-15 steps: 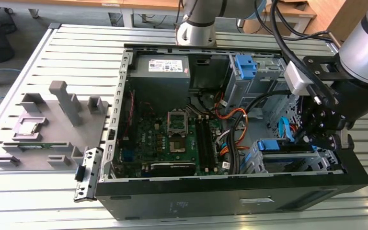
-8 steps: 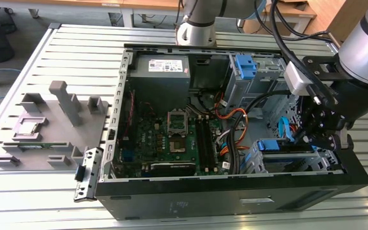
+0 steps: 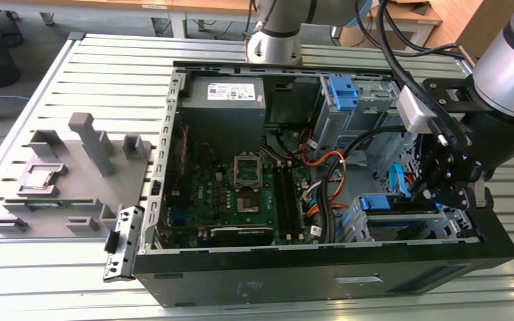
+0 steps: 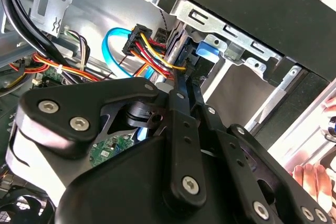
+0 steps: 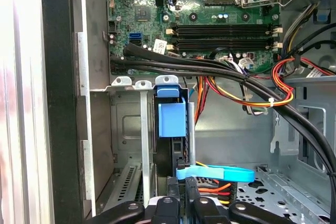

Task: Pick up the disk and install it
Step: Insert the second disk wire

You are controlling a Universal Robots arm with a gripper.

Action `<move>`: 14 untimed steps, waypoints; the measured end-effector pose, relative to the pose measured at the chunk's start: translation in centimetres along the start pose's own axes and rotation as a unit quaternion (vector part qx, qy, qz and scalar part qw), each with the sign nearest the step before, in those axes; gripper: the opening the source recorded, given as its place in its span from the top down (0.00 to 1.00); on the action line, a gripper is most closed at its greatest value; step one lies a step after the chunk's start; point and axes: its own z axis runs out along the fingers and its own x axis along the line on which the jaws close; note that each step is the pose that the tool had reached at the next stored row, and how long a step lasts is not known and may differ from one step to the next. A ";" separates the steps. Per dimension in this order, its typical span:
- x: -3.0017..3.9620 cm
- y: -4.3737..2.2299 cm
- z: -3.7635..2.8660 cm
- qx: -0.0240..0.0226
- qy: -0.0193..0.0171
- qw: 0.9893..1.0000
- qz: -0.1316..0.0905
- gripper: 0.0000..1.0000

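I have the black linkage gripper (image 3: 449, 190) down inside the open black tower computer case (image 3: 328, 281), at the drive cage on the exterior view's right. The flat silver hard drive with its blue plastic bracket (image 5: 171, 121) stands on edge in a slot of the grey sheet-metal drive cage (image 5: 131, 129), its blue tab uppermost in the exterior view (image 3: 380, 202). My reading is that it sits mostly in its bay — whether fully seated I cannot tell.

In the second wrist view the black fingers (image 4: 181, 108) run close together toward the drive's cabled end (image 4: 181, 59), near the red, yellow and orange power leads (image 4: 149, 43). They look nearly pressed together on or against the drive's edge, but the contact itself is hidden, so I cannot tell if they pinch it or merely press.

Room is tight. The thick black cable bundle (image 5: 210, 69) crosses just above the bay, the bright blue flat data cable (image 5: 220, 172) lies just beside the fingers, and cage walls flank the drive on both sides. The only free direction is along the slot. The green motherboard (image 3: 239, 187) lies well apart, as does the grey moulded parts fixture (image 3: 61, 180) outside the case.
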 end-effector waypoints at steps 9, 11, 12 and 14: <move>-0.03 -0.02 -0.33 0.000 -0.001 1.000 0.000 0.83; -0.04 -0.02 -0.35 0.000 -0.001 1.000 0.000 0.83; -0.03 -0.01 -0.38 0.000 -0.001 1.000 0.000 0.83; -0.04 -0.01 -0.39 0.001 -0.003 1.000 0.000 0.83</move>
